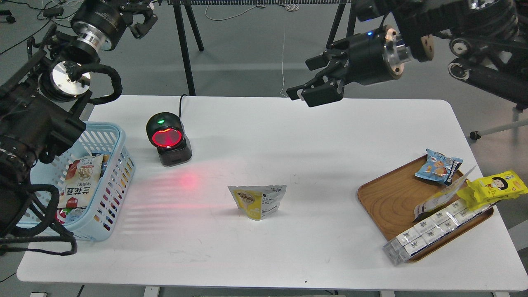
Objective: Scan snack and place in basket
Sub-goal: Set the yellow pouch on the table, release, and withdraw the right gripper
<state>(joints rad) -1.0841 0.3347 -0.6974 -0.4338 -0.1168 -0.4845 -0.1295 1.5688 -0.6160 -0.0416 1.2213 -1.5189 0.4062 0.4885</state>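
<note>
The right gripper point(307, 91) hangs open and empty above the far edge of the white table point(321, 136), while the left gripper point(140, 20) sits high in the top corner, partly cut off, open as well. The snack point(258, 201) lies alone mid-table, wider side to side, its top edge facing away. The basket point(117, 165) at the left is half hidden by the left arm.

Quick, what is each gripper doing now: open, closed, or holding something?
Left gripper: open, empty.
Right gripper: open, holding nothing.
</note>
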